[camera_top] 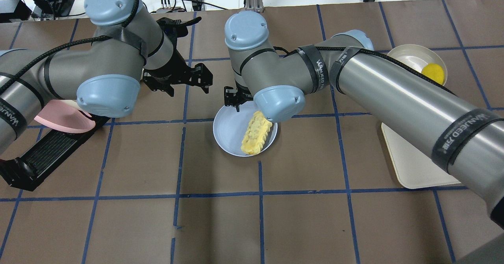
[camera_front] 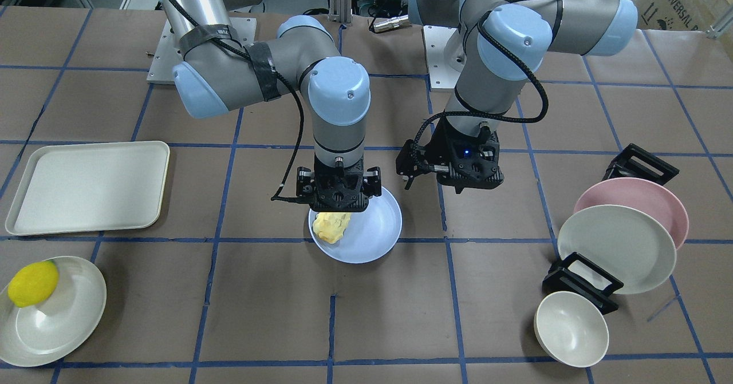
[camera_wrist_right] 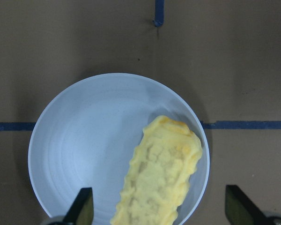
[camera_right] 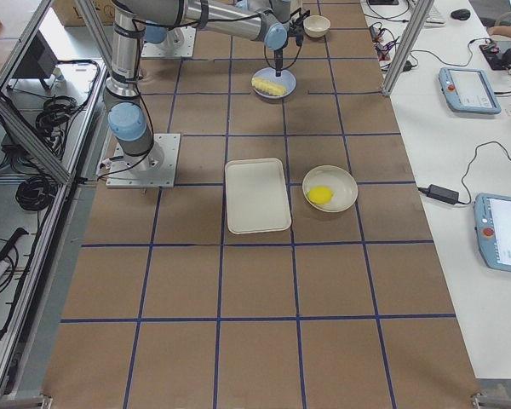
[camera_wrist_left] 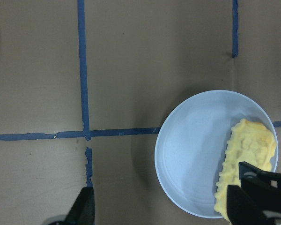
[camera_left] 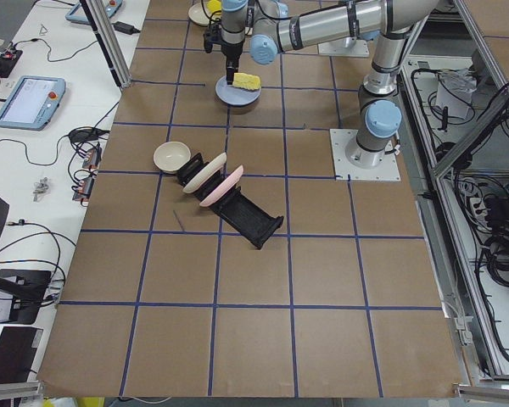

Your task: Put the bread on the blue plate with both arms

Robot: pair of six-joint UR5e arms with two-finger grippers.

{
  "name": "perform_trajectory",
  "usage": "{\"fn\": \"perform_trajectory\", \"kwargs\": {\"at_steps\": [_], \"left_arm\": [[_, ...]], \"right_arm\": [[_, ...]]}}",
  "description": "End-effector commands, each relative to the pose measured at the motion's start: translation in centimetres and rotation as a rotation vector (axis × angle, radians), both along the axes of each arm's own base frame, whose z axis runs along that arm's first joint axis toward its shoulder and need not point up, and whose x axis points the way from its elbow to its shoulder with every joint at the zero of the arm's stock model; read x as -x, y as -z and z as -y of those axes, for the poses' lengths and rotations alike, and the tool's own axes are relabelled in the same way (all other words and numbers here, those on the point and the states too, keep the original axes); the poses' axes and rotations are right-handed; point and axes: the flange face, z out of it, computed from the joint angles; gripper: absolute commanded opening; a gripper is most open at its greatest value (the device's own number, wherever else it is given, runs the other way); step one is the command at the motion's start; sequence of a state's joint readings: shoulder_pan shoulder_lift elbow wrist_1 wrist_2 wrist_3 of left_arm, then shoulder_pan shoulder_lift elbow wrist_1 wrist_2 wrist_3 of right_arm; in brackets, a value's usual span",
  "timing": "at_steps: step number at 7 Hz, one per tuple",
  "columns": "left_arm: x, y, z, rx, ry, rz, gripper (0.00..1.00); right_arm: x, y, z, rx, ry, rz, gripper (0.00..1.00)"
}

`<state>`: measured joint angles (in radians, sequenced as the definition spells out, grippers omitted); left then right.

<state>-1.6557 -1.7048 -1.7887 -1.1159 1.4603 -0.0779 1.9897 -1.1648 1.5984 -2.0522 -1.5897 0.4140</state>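
A: Where's your bread?
B: Ridged, pale yellow, lying in the smooth round blue plate, directly under your right tool, spread wide, empty. Left tool beside the plate, also wide, empty.

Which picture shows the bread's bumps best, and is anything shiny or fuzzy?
Overhead view: the bread has crisp ridges, the clearest look. Right wrist view: it looks big but soft and slightly blurry. Front-facing view: a bright glare spot sits on the cream plate under the lemon.
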Motion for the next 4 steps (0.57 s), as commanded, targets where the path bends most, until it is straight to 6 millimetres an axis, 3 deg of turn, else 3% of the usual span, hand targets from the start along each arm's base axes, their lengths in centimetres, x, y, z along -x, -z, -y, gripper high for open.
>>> {"fn": "perform_trajectory", "kwargs": {"at_steps": [1,3,4], "left_arm": [[-0.2,-0.2,0.2,0.004,-0.002,0.000,1.00],[-2.3,-0.8,1.2,0.001,-0.019,-0.001,1.00],[-2.4,-0.7,1.2,0.005,0.023,0.005,1.00]], "right_arm": [[4.7,-6.7,1.7,0.062,0.058,0.020,1.00],[11.6,-14.0,3.5,0.191,0.092,-0.053,1.00],[14.7,-16.9,3.2,0.246,-0.026,-0.153,1.00]]}}
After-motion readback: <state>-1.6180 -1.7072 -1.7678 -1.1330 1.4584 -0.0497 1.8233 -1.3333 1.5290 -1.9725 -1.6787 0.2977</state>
